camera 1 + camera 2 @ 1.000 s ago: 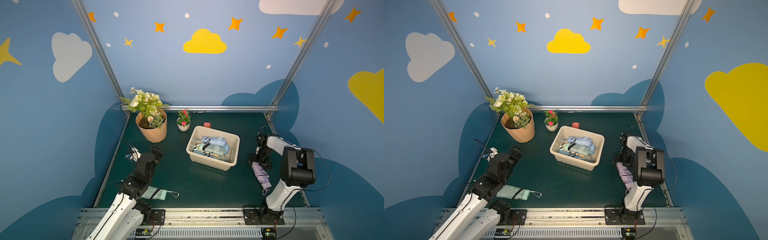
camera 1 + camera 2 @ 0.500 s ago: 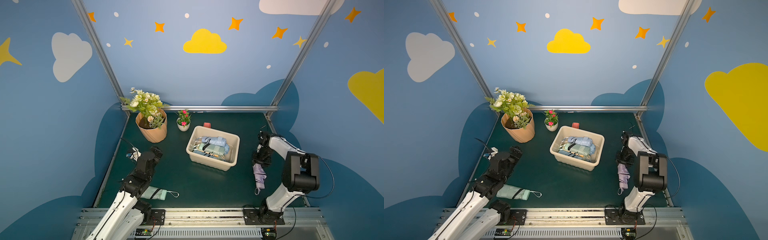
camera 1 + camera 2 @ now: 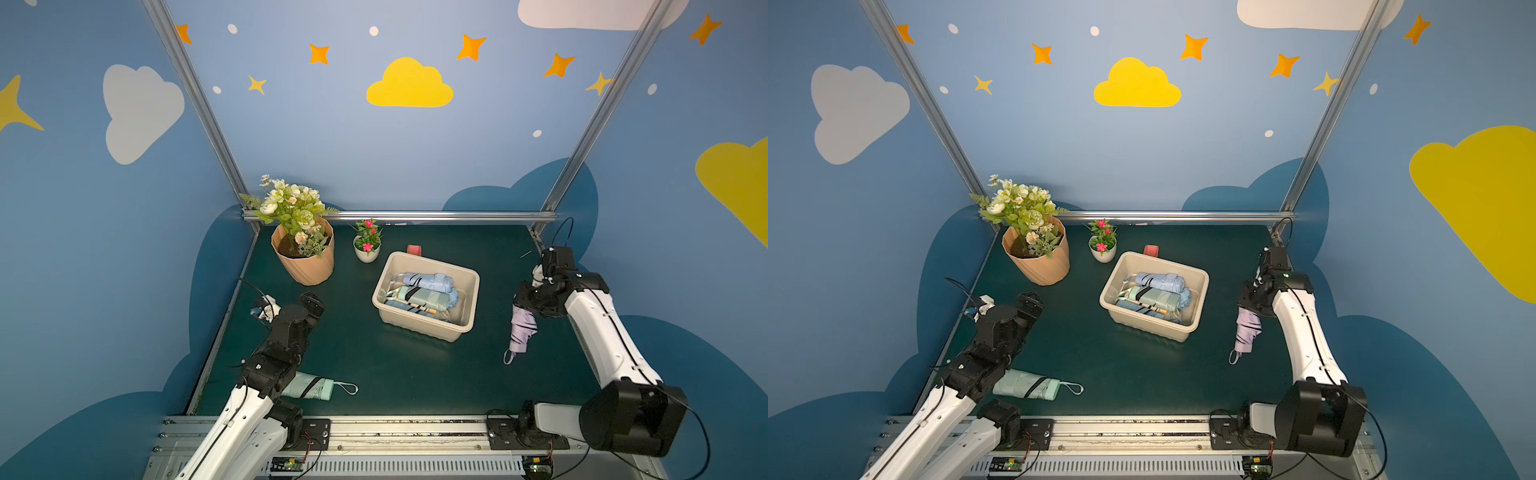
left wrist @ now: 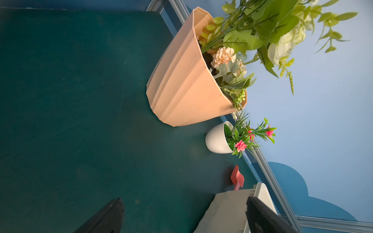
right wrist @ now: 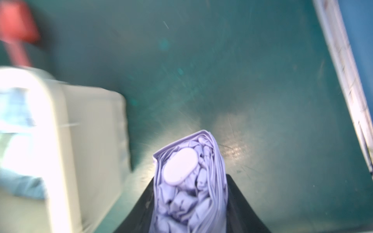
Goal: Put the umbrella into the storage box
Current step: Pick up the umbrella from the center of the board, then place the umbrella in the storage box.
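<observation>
Lilac umbrella [image 3: 523,328] hangs below right tool [image 3: 525,304], clamped in it; left tool [image 3: 311,302] gapes.

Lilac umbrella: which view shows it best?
A top view: the lilac umbrella shows full length, strap included, held by the right gripper. The right wrist view shows only its blurred end; the left wrist view misses it.

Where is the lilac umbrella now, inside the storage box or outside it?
Outside. The lilac umbrella is held by the right gripper, beside the storage box and not over it, its strap end pointing down.
</observation>
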Available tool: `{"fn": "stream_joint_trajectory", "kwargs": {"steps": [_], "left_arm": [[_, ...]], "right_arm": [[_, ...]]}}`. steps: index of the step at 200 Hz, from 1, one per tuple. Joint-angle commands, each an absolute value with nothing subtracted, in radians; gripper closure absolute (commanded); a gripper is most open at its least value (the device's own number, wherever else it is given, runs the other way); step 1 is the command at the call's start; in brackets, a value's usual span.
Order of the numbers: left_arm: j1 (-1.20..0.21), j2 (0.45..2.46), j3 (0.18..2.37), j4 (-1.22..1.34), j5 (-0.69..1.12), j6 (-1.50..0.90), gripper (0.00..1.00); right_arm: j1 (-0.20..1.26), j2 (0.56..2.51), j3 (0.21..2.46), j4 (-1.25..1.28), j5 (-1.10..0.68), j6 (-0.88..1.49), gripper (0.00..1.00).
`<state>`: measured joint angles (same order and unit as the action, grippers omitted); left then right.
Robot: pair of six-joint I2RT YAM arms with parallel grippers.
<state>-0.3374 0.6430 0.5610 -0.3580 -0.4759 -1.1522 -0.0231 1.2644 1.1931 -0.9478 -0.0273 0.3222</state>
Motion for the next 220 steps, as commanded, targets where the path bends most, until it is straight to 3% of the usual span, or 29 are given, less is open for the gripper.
{"fn": "stream_joint_trajectory", "kwargs": {"steps": [1, 41, 108, 146, 220], "left_arm": [[-0.333, 0.639, 0.569, -0.380, -0.471, -1.161, 0.01], [-0.333, 0.630, 0.583, -0.457, -0.492, -1.199, 0.02], [-0.322, 0.584, 0.617, -0.699, -0.493, -1.319, 0.00], [-0.319, 0.592, 0.643, -0.830, -0.438, -1.367, 0.00], [-0.315, 0.604, 0.671, -1.012, -0.404, -1.438, 0.00]], "right_arm": [[-0.005, 1.171, 1.249, -0.869, -0.060, 0.367, 0.88], [0.146, 1.151, 1.377, -0.772, -0.013, 0.290, 0.90], [0.458, 1.415, 1.736, -0.759, -0.035, 0.039, 0.90], [0.578, 1.608, 1.917, -0.895, -0.073, -0.135, 0.90], [0.695, 1.868, 1.958, -1.049, 0.049, -0.289, 0.89]]}}
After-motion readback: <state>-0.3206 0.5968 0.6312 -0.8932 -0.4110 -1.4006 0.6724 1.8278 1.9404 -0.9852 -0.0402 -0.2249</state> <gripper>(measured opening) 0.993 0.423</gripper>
